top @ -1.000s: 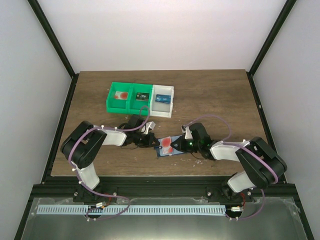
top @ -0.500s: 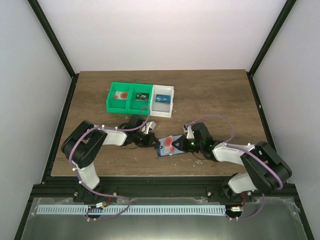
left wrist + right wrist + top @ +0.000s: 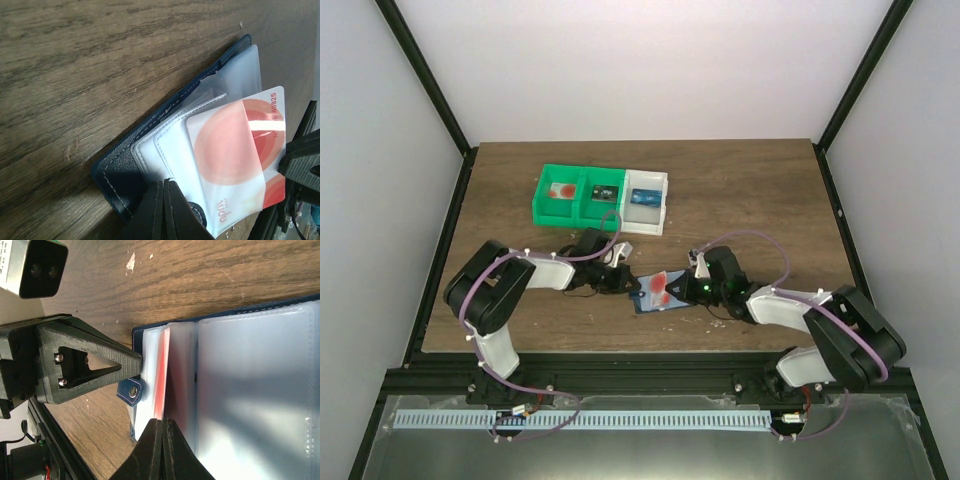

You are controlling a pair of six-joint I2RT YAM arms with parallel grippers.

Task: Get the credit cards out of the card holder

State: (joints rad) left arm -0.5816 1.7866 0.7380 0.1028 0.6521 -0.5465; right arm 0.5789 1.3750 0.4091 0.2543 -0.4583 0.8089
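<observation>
Dark wood-grain bench (image 3: 750, 190) fills the floor of a white-walled cell with black corner posts. At its near middle the left jaws are pressed together, their fingers (image 3: 151, 212) pinched on the left edge of the holder (image 3: 117, 182), just beside its round snap. The right jaws are likewise closed to a thin line, fingers (image 3: 149, 452) nipping the edge of a card (image 3: 225, 145) that stands partly out of a clear pocket: its inner half lies under the cloudy plastic, its outer half is bare and catches a glare. A second red patch shows on that card's lower corner. The holder lies open and flat on the bench, navy cover underneath, pale sleeves fanned on top, between the two sets of jaws, which meet it from opposite sides. Behind them the left arm (image 3: 520, 275) and the right arm (image 3: 790, 305) stretch low over the wood from the near edge. Well apart, toward the back, a green bin (image 3: 548, 207) and a white bin (image 3: 664, 190) stand touching side by side, with small items in their compartments.
</observation>
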